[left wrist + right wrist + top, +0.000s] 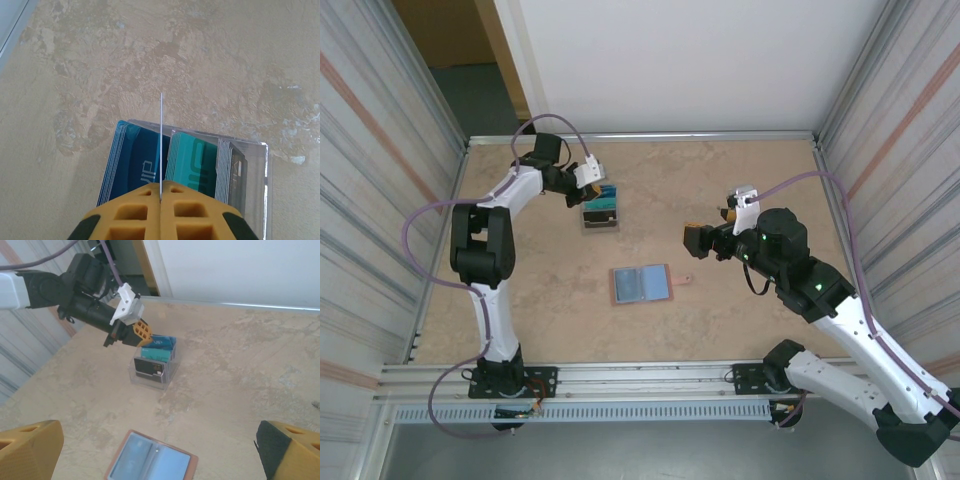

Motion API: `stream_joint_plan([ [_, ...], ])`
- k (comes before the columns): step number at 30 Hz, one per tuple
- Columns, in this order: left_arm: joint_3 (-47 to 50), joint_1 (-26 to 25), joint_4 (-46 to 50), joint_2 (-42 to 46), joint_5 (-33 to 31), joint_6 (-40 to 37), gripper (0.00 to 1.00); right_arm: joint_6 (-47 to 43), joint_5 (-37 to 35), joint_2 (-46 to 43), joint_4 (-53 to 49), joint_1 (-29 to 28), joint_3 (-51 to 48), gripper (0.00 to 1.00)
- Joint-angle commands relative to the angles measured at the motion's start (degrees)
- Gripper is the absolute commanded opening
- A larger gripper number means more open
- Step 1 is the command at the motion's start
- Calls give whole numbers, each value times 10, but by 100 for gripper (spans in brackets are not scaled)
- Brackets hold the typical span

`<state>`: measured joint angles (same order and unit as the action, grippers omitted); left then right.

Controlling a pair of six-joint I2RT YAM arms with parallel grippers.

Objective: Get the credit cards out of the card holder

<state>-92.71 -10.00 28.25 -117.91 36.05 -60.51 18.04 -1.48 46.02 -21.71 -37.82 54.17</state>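
The right gripper hangs with its jaws spread wide and nothing between them, above the bare table just to the right of the card holder. The card holder lies flat and opened near the middle of the table. Its light blue lining faces up and its little pink tab points toward that gripper. Whether a card sits in its pockets cannot be told (lining and card face would read as much the same blue from above).

Farther back on the left, the left gripper is clamped on a single credit card. From the left wrist the card is seen edge-on, a thin pale line rising from between the pads. It hangs over the clear stand, where the stacked cards stand upright in blue, teal and dark groups.

Such a card is probably very light, stiff along its length yet springy, and slick on both faces. The sound hold is the one shown, a pinch across the flat faces close to one edge. A card lying in a pocket would likely offer only a narrow lip. The holder looks soft and light enough to slide or lift with the pull, so the free gripper may need to pin it.
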Motion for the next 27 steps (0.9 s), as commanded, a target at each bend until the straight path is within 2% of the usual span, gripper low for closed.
stream_joint_plan([
  [1,-4,-8,7,-15,14,23,0,15,6,-15,8,3,-8,99],
  [17,-17,-35,3,-14,-22,99,0,12,12,-31,9,3,-23,99],
  [27,-75,-39,-3,-58,-80,171,0,11,14,-35,4,2,-20,99],
])
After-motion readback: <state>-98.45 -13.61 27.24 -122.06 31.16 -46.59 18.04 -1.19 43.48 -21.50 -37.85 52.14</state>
